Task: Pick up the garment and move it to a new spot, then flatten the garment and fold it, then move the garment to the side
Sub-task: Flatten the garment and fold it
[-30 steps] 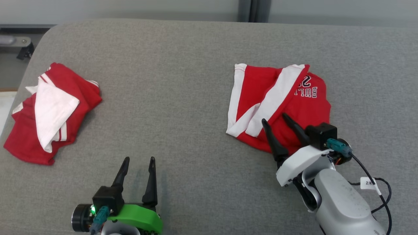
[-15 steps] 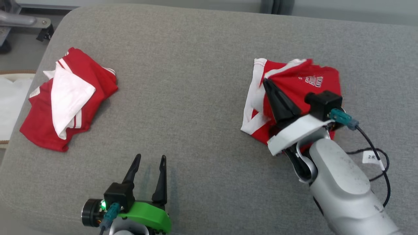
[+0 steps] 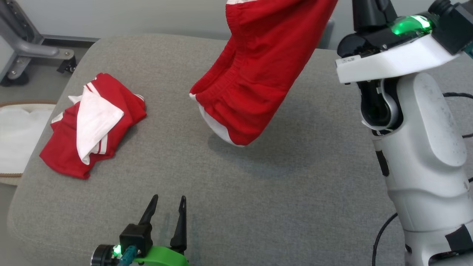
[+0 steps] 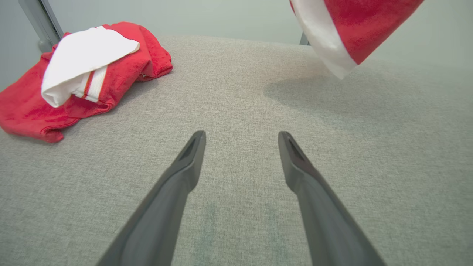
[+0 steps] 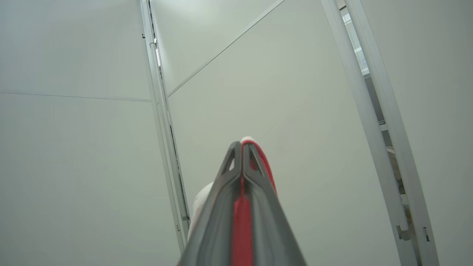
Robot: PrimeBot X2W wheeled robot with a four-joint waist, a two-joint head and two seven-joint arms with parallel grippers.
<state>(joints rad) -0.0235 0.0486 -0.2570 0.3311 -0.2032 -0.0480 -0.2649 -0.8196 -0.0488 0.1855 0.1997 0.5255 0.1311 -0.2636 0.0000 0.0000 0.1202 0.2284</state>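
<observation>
Garment (image 3: 255, 74) top cropped at upper edge; grip spot likely beyond frame.

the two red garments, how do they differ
The hanging garment dangles clear of the cushion, pinched in the shut right gripper; the left garment lies crumpled on it. The hanging garment shows mostly red with a white hem; the left garment has a big white panel on top. Both are red and white.

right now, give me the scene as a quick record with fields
surface: grey cushion
task item: red garment, hanging clear of the cushion
right gripper: shut on the red garment, up high
left gripper: open, empty, low over the cushion
other item: second red and white garment, crumpled at the cushion's left
</observation>
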